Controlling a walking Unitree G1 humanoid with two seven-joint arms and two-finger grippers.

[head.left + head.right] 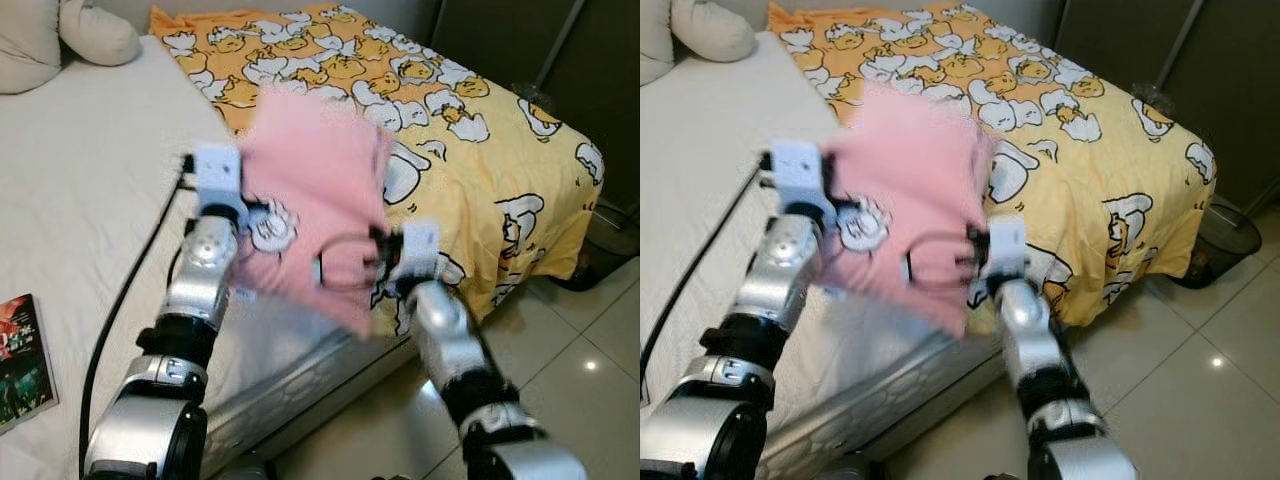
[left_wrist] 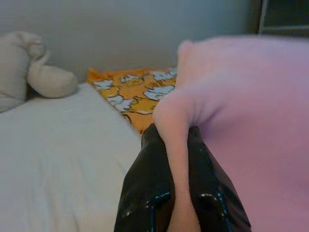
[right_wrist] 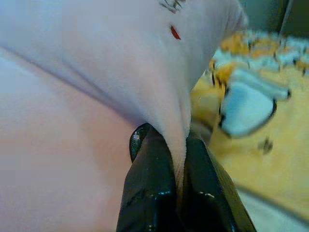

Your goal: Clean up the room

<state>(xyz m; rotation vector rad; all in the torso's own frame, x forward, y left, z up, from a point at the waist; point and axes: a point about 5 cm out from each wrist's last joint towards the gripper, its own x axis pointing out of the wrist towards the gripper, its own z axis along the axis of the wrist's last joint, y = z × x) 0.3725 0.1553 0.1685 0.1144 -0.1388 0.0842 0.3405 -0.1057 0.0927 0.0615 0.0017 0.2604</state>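
Two claws are clamped on one pink pillow [image 1: 315,205], which is held up in the air over the bed's [image 1: 90,190] near edge, approx. between the white sheet and the yellow duck blanket [image 1: 480,160]. A fold of cloth is pinched tight in the left claw [image 2: 179,193] at the pillow's left side; another fold is pinched in the right claw [image 3: 179,193] lower down, on the right side. The pillow's long axis runs away from the robot, front to back and sloping down toward the right claw, w/ the bulk of the cloth spread ahead of and above both claws. The cloth is blurred in the head views, so exact edges can't be told. Neither arm is nearer: each corner is already held. Judged from this, the next move turns on both claws being carried together toward the bed, so the span is kept taut. A book [image 1: 20,355] is seen on the sheet, well apart at left.
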